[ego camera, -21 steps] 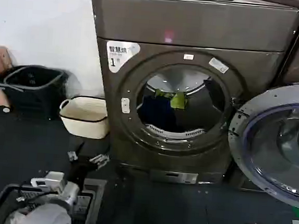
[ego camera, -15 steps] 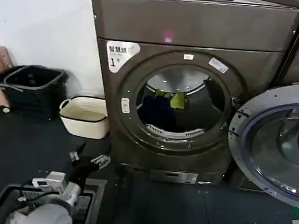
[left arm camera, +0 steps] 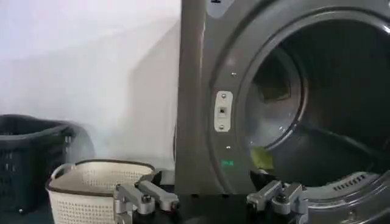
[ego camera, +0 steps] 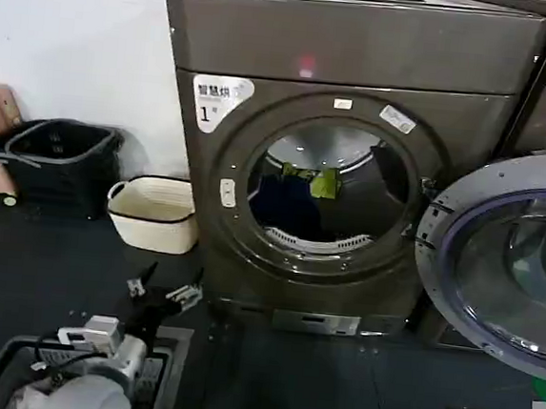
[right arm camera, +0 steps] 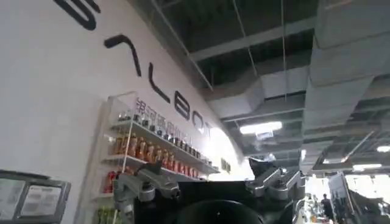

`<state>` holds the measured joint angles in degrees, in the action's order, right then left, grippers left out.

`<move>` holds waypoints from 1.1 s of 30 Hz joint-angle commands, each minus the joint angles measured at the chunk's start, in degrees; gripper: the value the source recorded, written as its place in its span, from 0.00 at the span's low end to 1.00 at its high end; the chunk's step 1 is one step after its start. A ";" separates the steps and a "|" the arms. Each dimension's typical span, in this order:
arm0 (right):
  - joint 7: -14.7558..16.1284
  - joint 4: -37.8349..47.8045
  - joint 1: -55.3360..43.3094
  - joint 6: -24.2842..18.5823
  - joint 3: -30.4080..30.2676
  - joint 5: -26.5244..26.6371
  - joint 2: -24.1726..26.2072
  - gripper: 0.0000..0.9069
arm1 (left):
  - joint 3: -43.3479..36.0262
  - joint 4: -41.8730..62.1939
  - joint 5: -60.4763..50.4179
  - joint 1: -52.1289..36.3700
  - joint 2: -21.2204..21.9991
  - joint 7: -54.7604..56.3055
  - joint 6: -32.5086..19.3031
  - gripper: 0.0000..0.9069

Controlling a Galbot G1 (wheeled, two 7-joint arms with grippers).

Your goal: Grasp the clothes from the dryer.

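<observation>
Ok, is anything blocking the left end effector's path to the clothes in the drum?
Nothing visible. The round glass door is swung open to the right, leaving the bronze-grey dryer porthole clear. The open left end effector sits low, left of the opening; yellow-green and navy clothes lie inside.

The dryer (ego camera: 352, 173) has a smooth, semi-glossy metal shell; its door (ego camera: 502, 263) is glossy glass; the clothes (ego camera: 303, 193) are soft matt cloth.

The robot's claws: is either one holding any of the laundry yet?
No. The left gripper is open and empty, low in front of the dryer. The clothes lie inside the drum. The right gripper is open, pointing at the ceiling.
</observation>
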<state>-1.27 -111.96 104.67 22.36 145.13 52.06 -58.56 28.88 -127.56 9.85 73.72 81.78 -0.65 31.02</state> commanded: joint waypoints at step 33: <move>0.09 0.12 -0.31 -0.25 0.15 0.89 0.18 1.00 | -0.17 0.66 0.58 -1.59 0.39 -0.39 0.13 1.00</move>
<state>-1.16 -111.76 104.32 22.10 145.25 52.92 -58.34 28.72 -126.90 10.38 72.13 82.22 -1.02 31.12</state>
